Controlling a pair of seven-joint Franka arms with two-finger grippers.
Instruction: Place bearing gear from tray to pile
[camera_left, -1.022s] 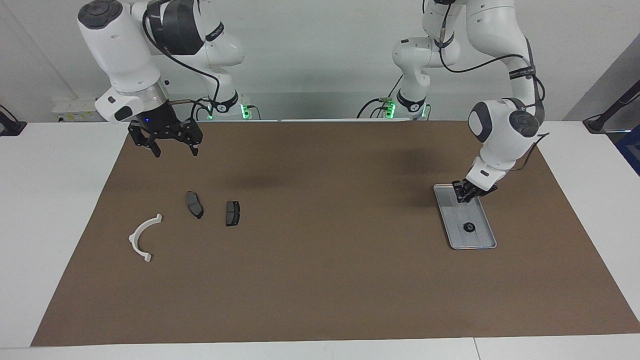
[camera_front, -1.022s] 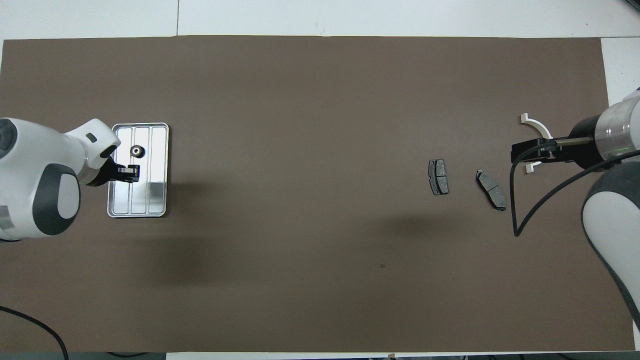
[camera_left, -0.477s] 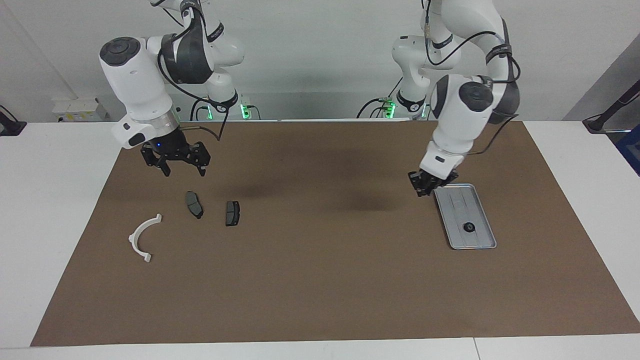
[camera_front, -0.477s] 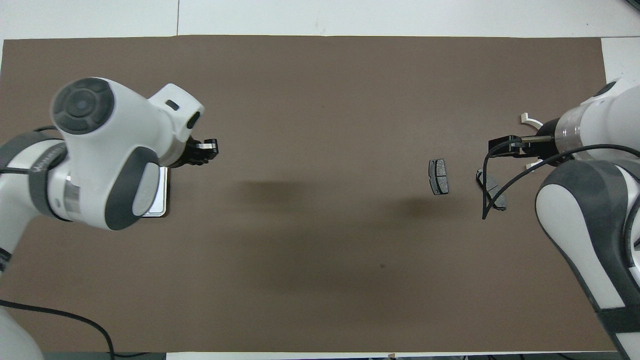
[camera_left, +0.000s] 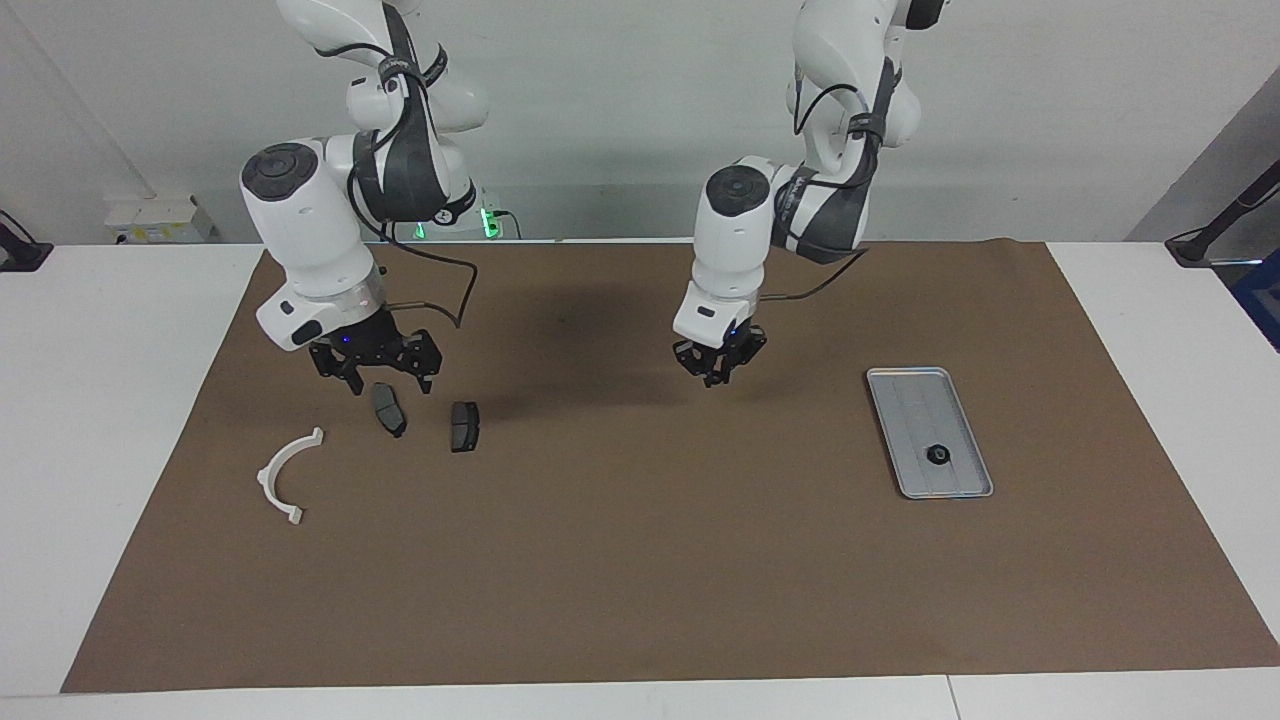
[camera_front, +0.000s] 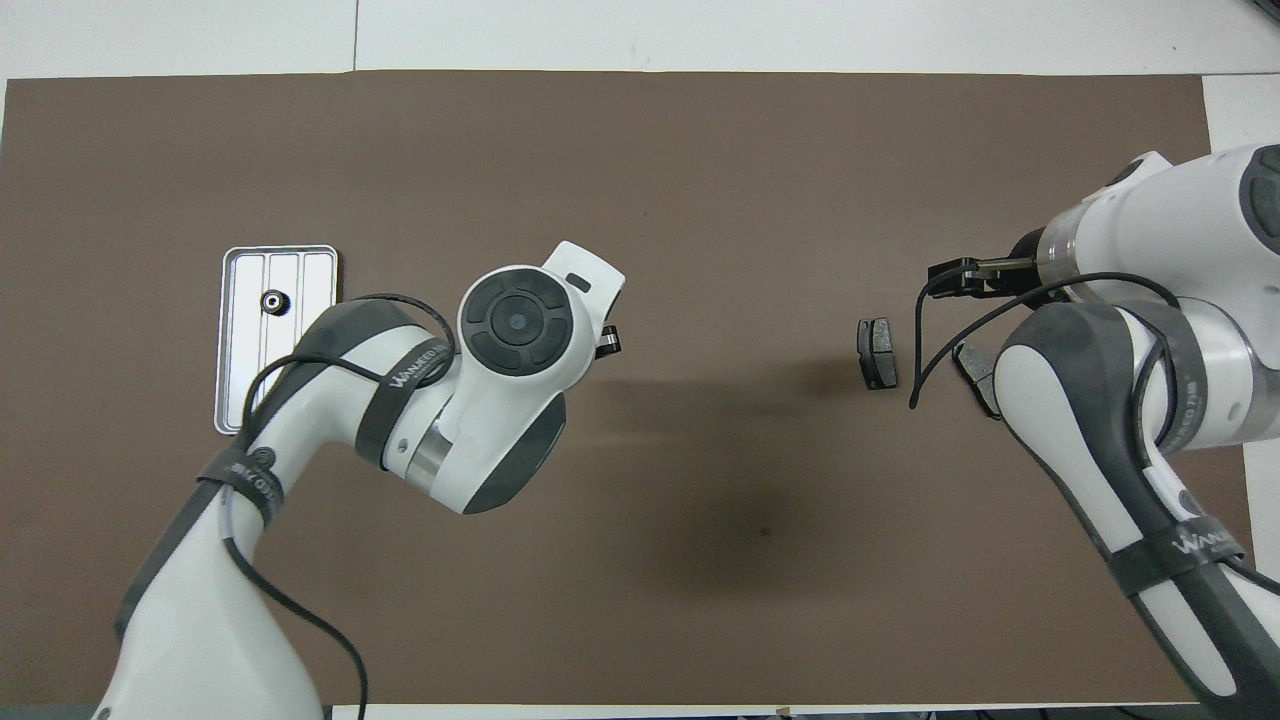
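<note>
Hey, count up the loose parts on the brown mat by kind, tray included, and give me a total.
Metal tray: 1
Bearing gear, in the tray: 1
Dark brake-pad pieces: 2
White curved arc: 1
Total: 5

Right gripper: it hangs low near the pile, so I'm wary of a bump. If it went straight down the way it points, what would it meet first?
Probably the dark brake-pad piece just under the open right gripper; depth is uncertain, so it might meet the mat beside it.
</note>
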